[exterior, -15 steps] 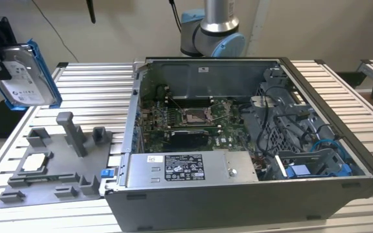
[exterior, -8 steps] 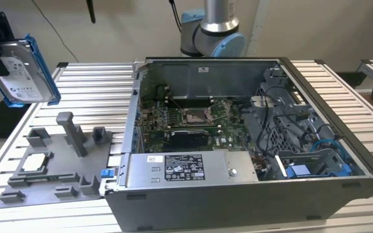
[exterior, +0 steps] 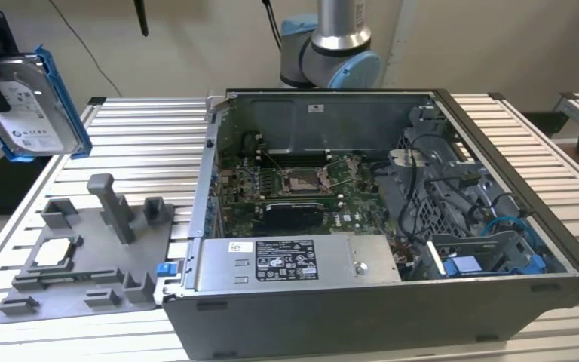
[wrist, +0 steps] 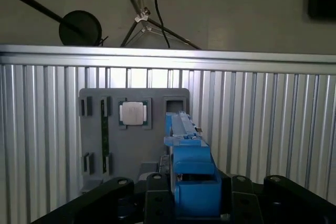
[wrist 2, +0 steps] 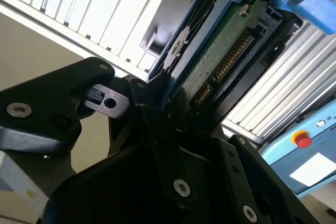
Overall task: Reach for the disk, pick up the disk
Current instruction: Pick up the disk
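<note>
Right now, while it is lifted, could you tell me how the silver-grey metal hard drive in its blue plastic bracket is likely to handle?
The silver-grey metal hard drive looks rigid and is probably heavy for its size, given its metal casing. Its exposed green circuit board is likely fragile. Gripped at one end by the black end effector, it may tilt if jolted.

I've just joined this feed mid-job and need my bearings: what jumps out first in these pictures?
The disk, blue-framed, hangs in the air at the exterior view's left, clamped in the gripper above the slatted table. The open computer case fills the middle, its boards and cables bare. Beside it lies a grey holder tray with a small silver chip.
</note>
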Controlling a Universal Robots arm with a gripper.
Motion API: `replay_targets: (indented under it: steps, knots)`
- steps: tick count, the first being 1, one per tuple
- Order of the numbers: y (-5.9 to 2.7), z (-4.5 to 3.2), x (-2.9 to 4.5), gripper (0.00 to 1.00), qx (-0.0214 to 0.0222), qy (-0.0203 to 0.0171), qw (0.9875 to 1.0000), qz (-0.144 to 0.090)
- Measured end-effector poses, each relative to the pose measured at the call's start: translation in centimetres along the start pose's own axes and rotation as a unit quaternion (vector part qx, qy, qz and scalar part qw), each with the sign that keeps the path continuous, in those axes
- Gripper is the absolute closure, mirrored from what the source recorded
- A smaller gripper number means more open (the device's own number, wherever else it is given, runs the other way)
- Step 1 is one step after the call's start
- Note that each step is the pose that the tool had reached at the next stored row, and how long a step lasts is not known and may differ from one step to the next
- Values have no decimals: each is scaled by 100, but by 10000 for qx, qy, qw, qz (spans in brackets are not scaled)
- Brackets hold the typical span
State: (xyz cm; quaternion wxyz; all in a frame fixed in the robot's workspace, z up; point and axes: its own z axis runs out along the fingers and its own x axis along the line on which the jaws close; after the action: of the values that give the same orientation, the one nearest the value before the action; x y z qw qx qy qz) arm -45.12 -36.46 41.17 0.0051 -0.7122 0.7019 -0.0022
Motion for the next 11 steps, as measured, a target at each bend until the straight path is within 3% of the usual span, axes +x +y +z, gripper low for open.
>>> replay_targets:
  steps: [11]
  knots:
    - [-1, -91, -1, 100, -1, 1, 10000, 0]
